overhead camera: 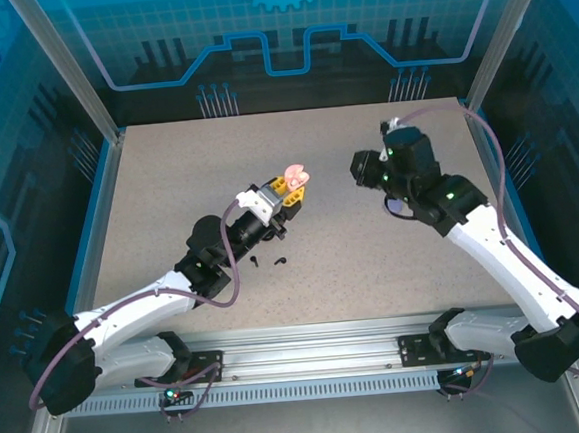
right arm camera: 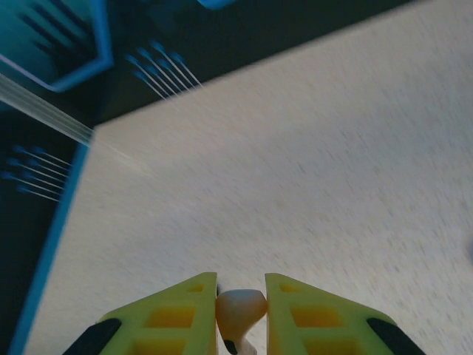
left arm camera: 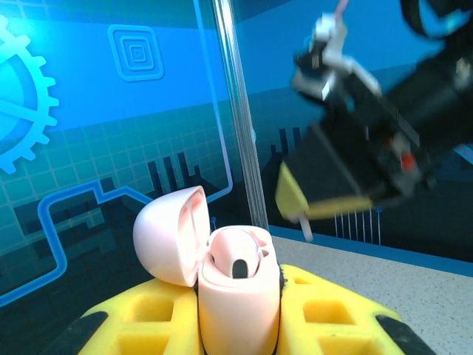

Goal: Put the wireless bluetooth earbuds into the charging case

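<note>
While it sits pinched between the right gripper's (right arm camera: 242, 297) yellow ribbed fingers (right arm camera: 171, 316), the small pale pink stemmed earbud (right arm camera: 240, 305) shows only its rounded head and a bit of dark tip in the right wrist view. The fingers stand narrow, closed onto it from both sides. In the left wrist view the same earbud appears as a thin pale stem (left arm camera: 304, 228) poking down beside a yellow finger of the right gripper, up in the air and to the right of the case, apart from it.

The rounded pale pink plastic charging case (left arm camera: 238, 299) stands upright in the left gripper (left arm camera: 240, 325), whose yellow fingers (left arm camera: 329, 314) clamp its body on both sides. Its domed lid (left arm camera: 171, 237) is swung open to the left on the hinge. A dark oval (left arm camera: 239, 268) shows in the case's inner well; whether that is an earbud or an empty socket I cannot tell.

From the top camera, the left gripper (overhead camera: 287, 189) holds the case (overhead camera: 294, 176) above the middle of the speckled beige tabletop (overhead camera: 167, 186), and the right gripper (overhead camera: 363, 171) hangs to its right, near but not touching. Two tiny black stemmed earbuds (overhead camera: 256, 260) (overhead camera: 280, 261) lie on the tabletop just beside each other, near the left arm's wrist. A blue printed backdrop (overhead camera: 285, 36) with a metal post (left arm camera: 238, 111) closes the far side.
</note>
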You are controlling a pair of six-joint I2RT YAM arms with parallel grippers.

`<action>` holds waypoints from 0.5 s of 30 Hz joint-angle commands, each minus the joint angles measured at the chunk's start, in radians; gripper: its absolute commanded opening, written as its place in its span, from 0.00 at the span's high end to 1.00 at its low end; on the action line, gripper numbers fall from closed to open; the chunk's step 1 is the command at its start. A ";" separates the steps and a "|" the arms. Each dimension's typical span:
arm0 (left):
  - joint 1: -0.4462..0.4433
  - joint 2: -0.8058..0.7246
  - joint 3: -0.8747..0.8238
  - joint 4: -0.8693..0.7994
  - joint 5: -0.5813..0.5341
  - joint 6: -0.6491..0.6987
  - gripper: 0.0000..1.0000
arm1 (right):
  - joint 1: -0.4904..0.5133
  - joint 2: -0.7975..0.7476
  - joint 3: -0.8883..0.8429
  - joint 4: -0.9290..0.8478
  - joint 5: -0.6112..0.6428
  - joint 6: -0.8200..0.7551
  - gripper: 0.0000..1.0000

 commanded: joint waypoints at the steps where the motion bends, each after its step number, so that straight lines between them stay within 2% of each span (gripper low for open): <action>1: 0.005 0.012 0.047 0.044 0.034 -0.032 1.00 | -0.005 -0.003 0.090 0.016 -0.073 -0.115 0.81; 6: 0.005 0.033 0.070 0.032 0.045 -0.033 1.00 | 0.007 0.012 0.150 0.060 -0.182 -0.168 0.81; 15: 0.005 0.081 0.097 0.036 0.042 -0.061 1.00 | 0.111 0.002 0.129 0.117 -0.193 -0.218 0.81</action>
